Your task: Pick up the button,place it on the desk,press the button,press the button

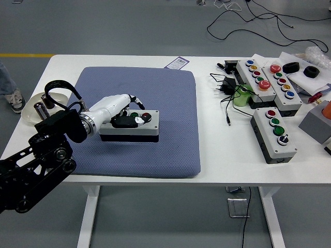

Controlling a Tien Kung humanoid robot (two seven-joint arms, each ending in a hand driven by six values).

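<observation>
A grey button box [130, 129] with a green button [134, 114] and a red button [147, 117] on its white top lies on the blue mat [155, 88], towards its left. My left hand [126, 118] lies on top of the box, fingers curled, with a fingertip [139, 120] beside the red button. It covers the left end of the box top. The hand holds nothing. My right arm is out of view.
Three more button boxes [274, 135] [257, 80] [282, 85] stand at the right with a power adapter and cables [227, 88] and a green object [241, 96]. A white bowl [30, 109] sits at the left edge. A grey block [316, 124] is at the right edge.
</observation>
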